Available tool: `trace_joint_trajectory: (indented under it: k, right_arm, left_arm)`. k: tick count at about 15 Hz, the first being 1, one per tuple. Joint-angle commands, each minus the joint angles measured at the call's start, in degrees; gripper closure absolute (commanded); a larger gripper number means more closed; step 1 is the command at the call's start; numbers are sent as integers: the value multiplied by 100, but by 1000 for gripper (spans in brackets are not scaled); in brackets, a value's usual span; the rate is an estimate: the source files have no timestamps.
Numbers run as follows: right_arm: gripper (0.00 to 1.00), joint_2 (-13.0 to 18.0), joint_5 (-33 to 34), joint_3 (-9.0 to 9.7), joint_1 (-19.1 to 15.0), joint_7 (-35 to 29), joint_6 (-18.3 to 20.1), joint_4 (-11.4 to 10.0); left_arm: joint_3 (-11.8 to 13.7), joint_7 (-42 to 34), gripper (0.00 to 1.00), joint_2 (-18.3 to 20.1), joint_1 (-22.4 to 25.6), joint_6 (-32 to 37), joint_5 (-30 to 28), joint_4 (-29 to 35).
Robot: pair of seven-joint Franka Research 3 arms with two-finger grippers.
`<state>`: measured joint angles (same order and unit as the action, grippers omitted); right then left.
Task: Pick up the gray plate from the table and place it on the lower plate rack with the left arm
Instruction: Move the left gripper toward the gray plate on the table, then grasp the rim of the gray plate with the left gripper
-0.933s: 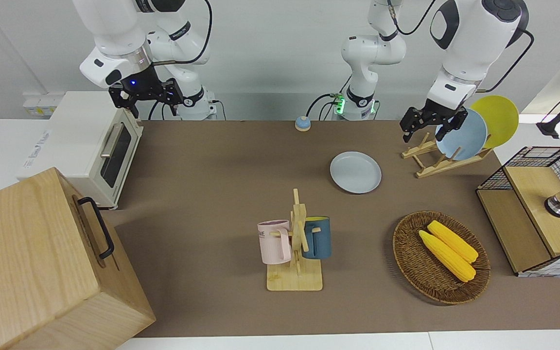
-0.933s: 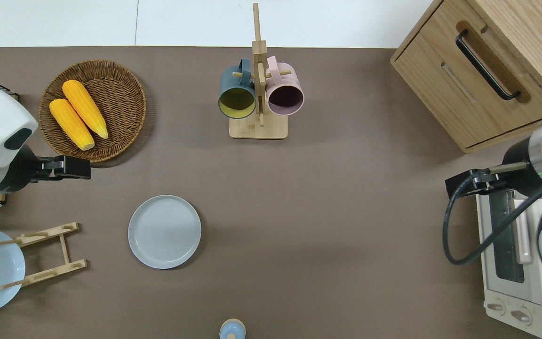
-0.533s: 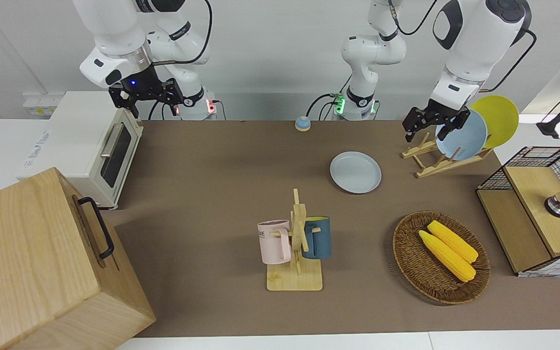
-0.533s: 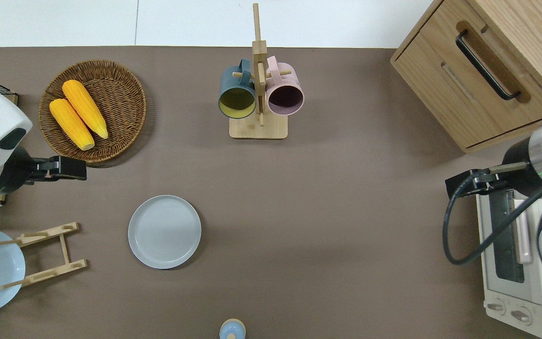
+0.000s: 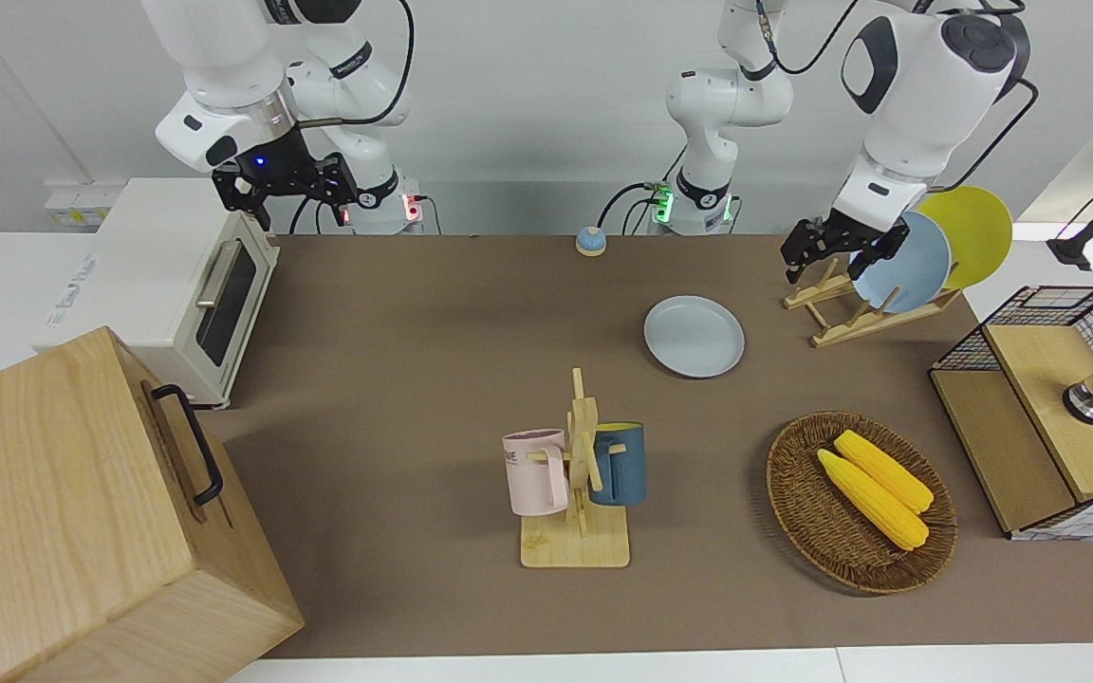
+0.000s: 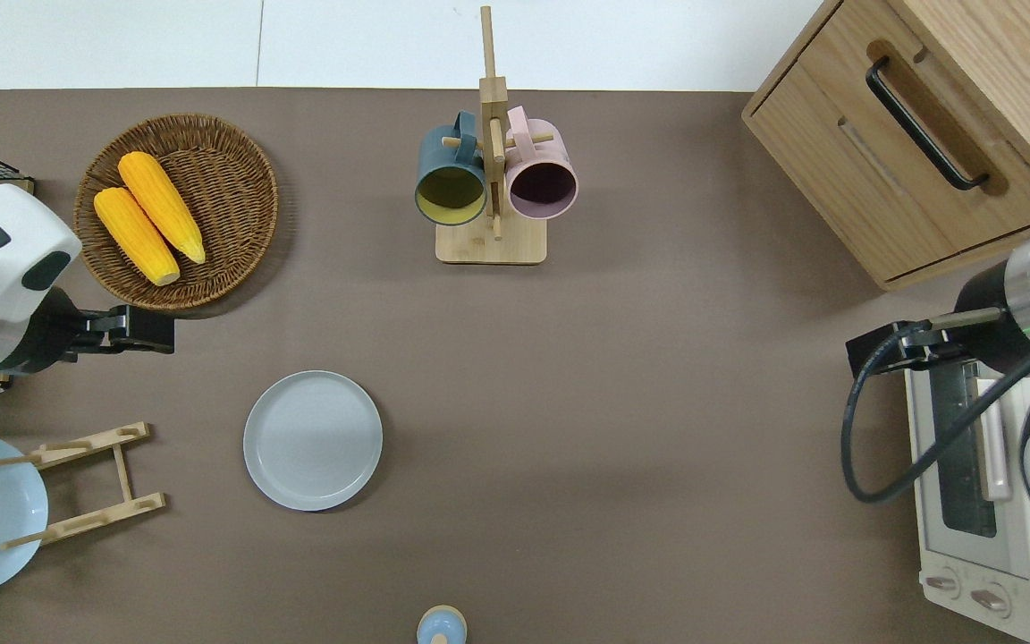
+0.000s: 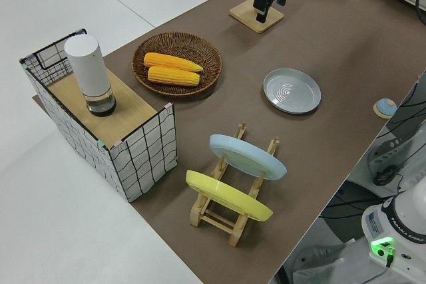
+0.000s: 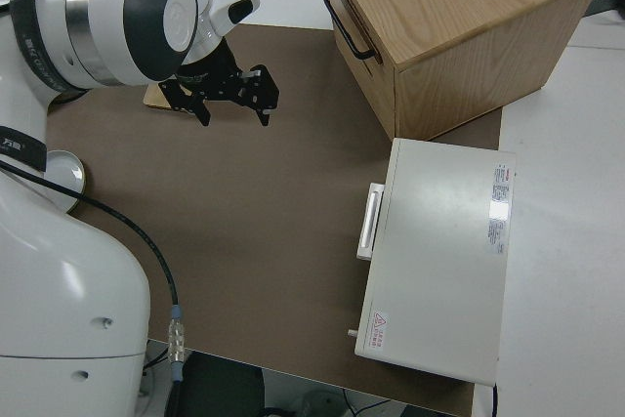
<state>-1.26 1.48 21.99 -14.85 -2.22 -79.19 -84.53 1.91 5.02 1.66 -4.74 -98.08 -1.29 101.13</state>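
Note:
The gray plate (image 5: 694,336) lies flat on the brown table (image 5: 433,313); it also shows in the overhead view (image 6: 312,440) and the left side view (image 7: 291,90). The lower plate rack (image 5: 845,321) (image 6: 49,457) stands beside it toward the left arm's end. It holds a light blue plate (image 5: 902,264) and a yellow plate (image 5: 969,232), and its slots toward the gray plate are free. My left gripper (image 5: 826,266) (image 6: 162,331) is open and empty, up in the air over bare table between the rack and the wicker basket. My right gripper (image 8: 232,114) is open and parked.
A wicker basket (image 6: 238,152) with two corn cobs lies farther from the robots than the plate. A mug stand (image 6: 491,241) holds a pink and a blue mug. A wire crate (image 5: 1030,379), a wooden cabinet (image 5: 82,512), a toaster oven (image 5: 176,285) and a small bell (image 5: 590,241) stand around the edges.
My left gripper has shifted a little toward the gray plate over the table. The plate, the rack and the right arm have not moved.

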Motion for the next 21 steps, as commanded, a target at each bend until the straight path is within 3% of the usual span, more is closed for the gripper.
trace_joint_trajectory:
  k: [1,12,21]
  right_arm:
    - [17,12,28,121,-132,-68,62,41]
    - [17,12,37,121,-132,-68,62,41]
    - [17,12,37,121,-132,-68,62,41]
  left_arm:
    - [-24,60,7,325,114,-693,76,967]
    - [47,394,11,1187,140,-2416,-64,3491]
    - [38,473,23,987,70,-3366,-653,4327]
